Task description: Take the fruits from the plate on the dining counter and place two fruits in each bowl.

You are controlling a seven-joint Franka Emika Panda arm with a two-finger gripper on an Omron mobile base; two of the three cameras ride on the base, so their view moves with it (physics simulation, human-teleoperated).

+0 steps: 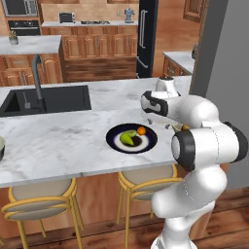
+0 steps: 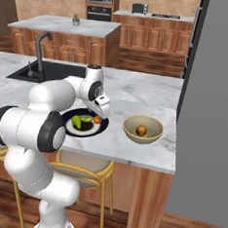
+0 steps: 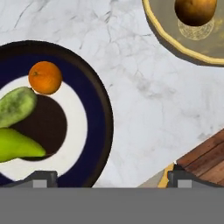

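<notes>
On the dining counter (image 1: pixel 58 141) lies the dark plate (image 1: pixel 148 144) (image 2: pixel 101 129) (image 3: pixel 103 113). It holds a round orange (image 3: pixel 45 78) (image 1: pixel 141 130), a yellow-green oblong fruit (image 3: pixel 15 106) and a green pear (image 3: pixel 17 144) (image 1: pixel 127 139). To its right stands a cream bowl (image 2: pixel 154 125) (image 3: pixel 166 35) holding a brownish-orange fruit (image 2: pixel 141 130) (image 3: pixel 195 11). My gripper (image 3: pixel 112 178) (image 2: pixel 101 114) hangs open and empty above the plate's right rim, between plate and bowl. A second bowl's rim (image 1: pixel 1 148) shows at the far left.
A black sink (image 1: pixel 48 99) with a tap (image 1: pixel 36 73) sits in the counter to the left. Stools (image 1: pixel 44 199) (image 1: pixel 146 182) stand under the front edge. A grey wall (image 2: pixel 215 95) rises just right of the bowl. The counter edge and wooden floor (image 3: pixel 205 157) lie near my fingers.
</notes>
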